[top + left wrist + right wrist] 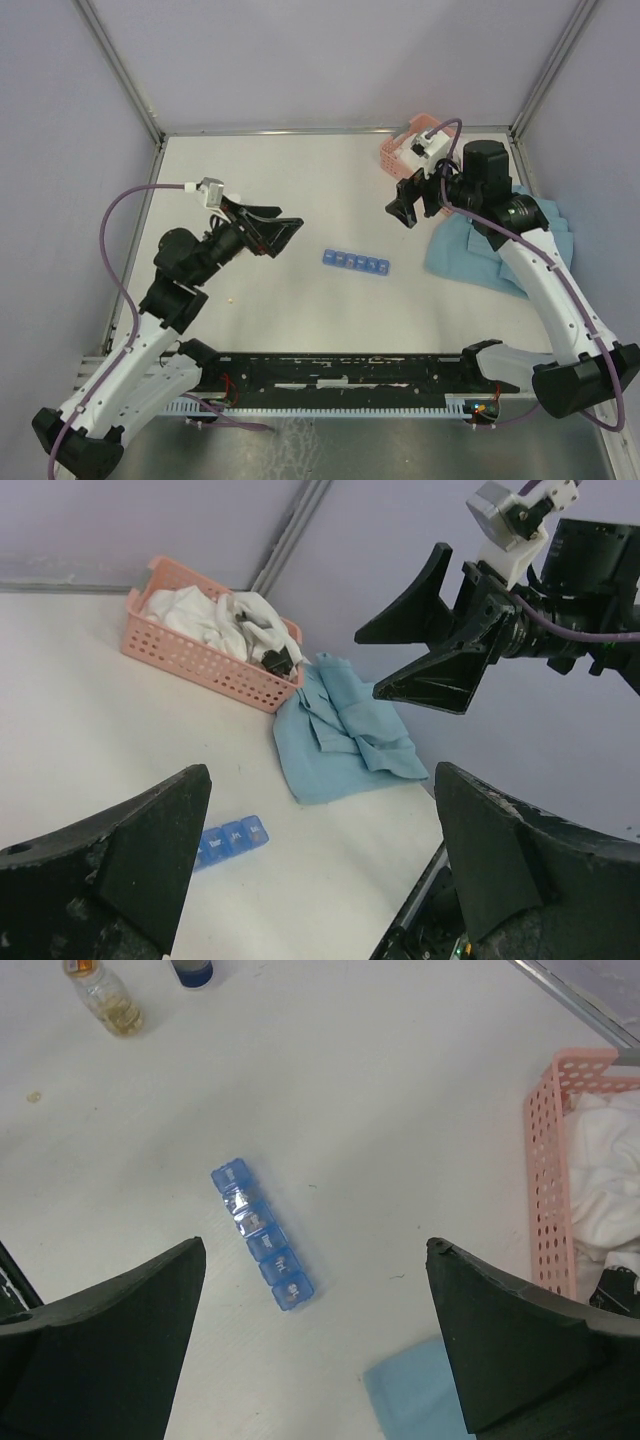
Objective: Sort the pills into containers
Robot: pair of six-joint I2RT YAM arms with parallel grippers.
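- Flat white matte tabletop (300, 190), a few small marks.
- Plain pale lavender wall panels (330, 60) close in three sides.
- Two grey metal frame posts (122, 75) rise at back corners.
- Light even; shadows soft.

Light on my feeds is bright and even, diffuse from overhead, so the matte white tabletop (330, 190) reads clean, with only faint, soft-edged shadows. I see no harsh glare, just a small whitish glint on the lids of the narrow blue plastic pill-organiser strip (262, 1235), which is sharp in the right wrist view. My black plastic fingers (110, 880) fill the lower corners of both wrist views, dark, close and slightly soft. In the top view the grey metal frame rails (120, 72) splay outward, and the tiny yellowish-orange pill (232, 299) is a bare speck.
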